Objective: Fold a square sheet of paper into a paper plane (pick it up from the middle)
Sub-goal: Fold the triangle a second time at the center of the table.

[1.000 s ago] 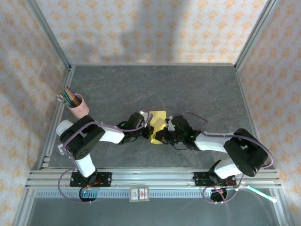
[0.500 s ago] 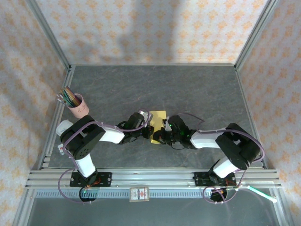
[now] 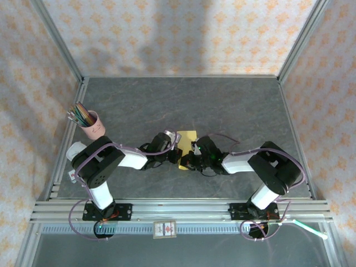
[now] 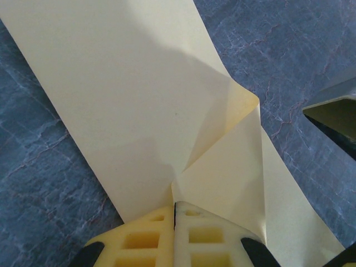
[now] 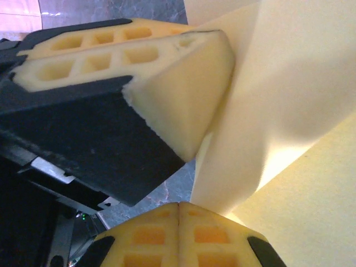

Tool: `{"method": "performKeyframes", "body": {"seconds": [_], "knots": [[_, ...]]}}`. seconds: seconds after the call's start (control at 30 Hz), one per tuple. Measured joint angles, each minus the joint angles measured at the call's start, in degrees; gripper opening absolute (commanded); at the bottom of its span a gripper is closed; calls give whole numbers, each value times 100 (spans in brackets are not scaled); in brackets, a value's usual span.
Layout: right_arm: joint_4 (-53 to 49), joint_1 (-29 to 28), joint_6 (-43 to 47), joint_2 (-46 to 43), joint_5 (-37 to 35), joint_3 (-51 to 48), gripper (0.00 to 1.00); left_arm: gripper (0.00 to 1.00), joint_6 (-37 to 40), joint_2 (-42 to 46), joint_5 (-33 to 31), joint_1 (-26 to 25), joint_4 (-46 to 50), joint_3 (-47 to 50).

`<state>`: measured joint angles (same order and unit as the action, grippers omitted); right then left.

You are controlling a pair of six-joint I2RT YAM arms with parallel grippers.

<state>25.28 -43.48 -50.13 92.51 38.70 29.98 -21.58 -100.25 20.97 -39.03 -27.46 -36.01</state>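
Seen from above, a pink cup (image 3: 92,125) of coloured sticks stands at the left edge of the dark grey bench (image 3: 167,100), right beside the left arm's black elbow. To its right the left arm reaches toward the middle, and the left pincer (image 3: 174,151) is clenched on the left side of the sheet (image 3: 187,137). In the left wrist view its foam tips meet at the spot where the crease lines run together. The sheet is pale yellow and plain, and lies near the centre of the bench, closer to the near rail (image 3: 178,208) than to the far wall. It is folded into a narrow strip whose long axis runs from near to far, leaning a little to the right at its far end. That far end is squared off. One flap stands up from the strip and curls over at its corner, with sharp diagonal creases beneath it. Just right of the strip, the right pincer (image 3: 191,158) is also clenched, its tips against the raised paper. Whether it actually pinches the paper cannot be told. The two pincers sit almost touching, one on each side of the strip. Open bench surface spreads wide beyond the sheet toward the far wall and out to both side rails.
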Motion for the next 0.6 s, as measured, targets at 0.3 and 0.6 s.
{"method": "performKeyframes", "body": {"seconds": [0.3, 0.6], "knots": [[-125, -24, 105, 181, -146, 52, 1, 0, 4, -2, -4, 0, 2, -9], [-197, -24, 212, 212, -177, 79, 1, 0, 22, -31, -4, 0, 11, -42]]}}
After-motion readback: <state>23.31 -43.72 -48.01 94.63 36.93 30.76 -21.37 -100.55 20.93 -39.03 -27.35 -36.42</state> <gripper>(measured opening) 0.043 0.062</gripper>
